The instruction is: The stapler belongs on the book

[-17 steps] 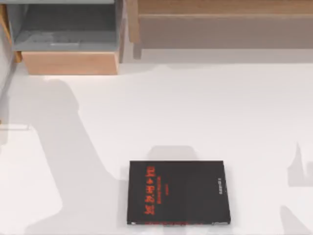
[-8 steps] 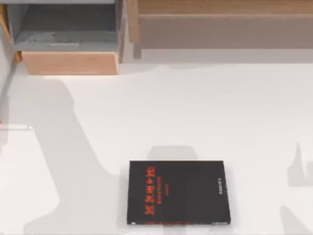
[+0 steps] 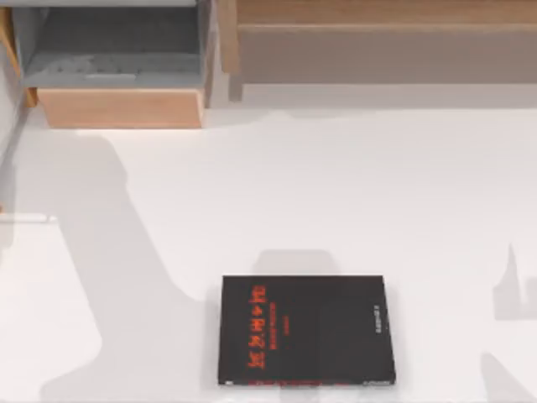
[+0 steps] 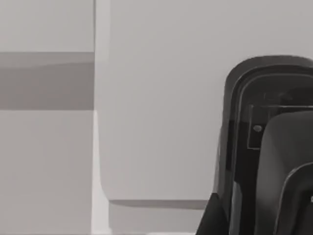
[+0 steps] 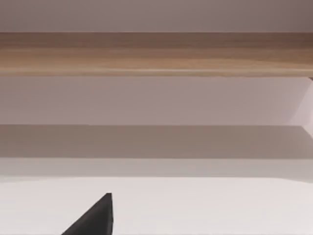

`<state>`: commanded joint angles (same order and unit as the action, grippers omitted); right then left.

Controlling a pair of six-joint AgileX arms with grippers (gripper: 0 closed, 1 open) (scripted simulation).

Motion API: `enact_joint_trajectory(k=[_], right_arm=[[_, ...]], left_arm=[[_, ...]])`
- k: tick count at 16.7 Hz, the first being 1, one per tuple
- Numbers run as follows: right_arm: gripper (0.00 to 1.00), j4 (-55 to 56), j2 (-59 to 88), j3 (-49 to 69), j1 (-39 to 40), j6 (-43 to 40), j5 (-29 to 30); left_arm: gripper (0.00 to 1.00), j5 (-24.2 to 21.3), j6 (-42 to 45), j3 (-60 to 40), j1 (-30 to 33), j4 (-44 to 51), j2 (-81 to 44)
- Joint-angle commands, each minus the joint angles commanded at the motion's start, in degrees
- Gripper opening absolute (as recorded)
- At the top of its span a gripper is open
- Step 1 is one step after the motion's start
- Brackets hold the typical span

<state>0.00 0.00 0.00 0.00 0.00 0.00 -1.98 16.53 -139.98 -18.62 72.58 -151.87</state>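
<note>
Book lying flat on white table, near front edge, cover up, red-orange characters toward its left side. Nothing resting on book. Open wooden drawer sitting well beyond book, at far left. Long wooden shelf running along back, beyond book. Gripper opening: cannot tell for either arm.

My left gripper: one dark pointed fingertip shows in the left wrist cam, over a pale surface, by the stapler (seen close, dark w/ a grey curved part); can't tell finger state. My right gripper: one dark pointed fingertip shows in the right wrist cam, above the white tabletop.
</note>
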Motion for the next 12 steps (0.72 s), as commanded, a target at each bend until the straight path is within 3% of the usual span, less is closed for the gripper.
enact_joint_trajectory(k=[2, 3, 12], right_arm=[[1.00, 0.00, 0.00, 0.00, 0.00, 0.00, 0.00], [1.00, 0.00, 0.00, 0.00, 0.00, 0.00, 0.00], [1.00, 0.00, 0.00, 0.00, 0.00, 0.00, 0.00]], left_arm=[[0.02, 0.00, 0.00, 0.00, 0.00, 0.00, 0.00], [0.00, 0.00, 0.00, 0.00, 0.00, 0.00, 0.00], [0.00, 0.03, 0.08, 0.00, -0.14, 0.01, 0.04]])
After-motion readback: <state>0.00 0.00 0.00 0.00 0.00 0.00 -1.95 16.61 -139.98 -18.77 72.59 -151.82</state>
